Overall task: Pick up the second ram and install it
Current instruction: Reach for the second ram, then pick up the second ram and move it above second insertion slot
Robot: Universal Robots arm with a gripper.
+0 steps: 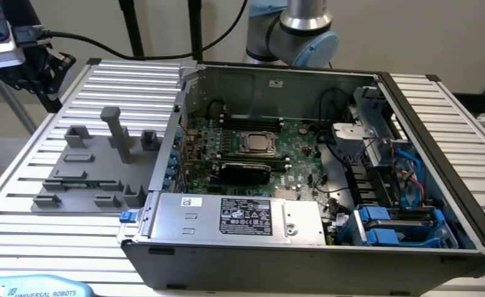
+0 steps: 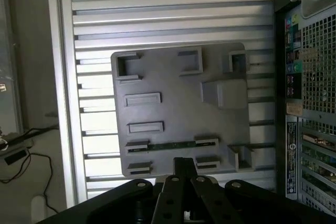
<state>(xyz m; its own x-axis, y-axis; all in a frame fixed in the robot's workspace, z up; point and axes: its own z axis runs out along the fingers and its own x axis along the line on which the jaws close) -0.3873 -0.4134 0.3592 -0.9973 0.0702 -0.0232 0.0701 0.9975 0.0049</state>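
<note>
I find the second ram [image 2: 171, 144] standing on edge in the grey fixture [image 2: 178, 85] on the slatted counter [image 2: 157, 19], held between small holder blocks. The fixture sits beside the open computer case [image 1: 309, 185]. The claw [image 2: 185, 165] hangs near the ram, apart from it, clenched and empty.

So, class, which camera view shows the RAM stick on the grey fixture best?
The wrist view: it looks down on the RAM stick, a thin green strip standing between two holders of the grey fixture. The exterior view shows the stick as a short green sliver, seen at a slant.
</note>
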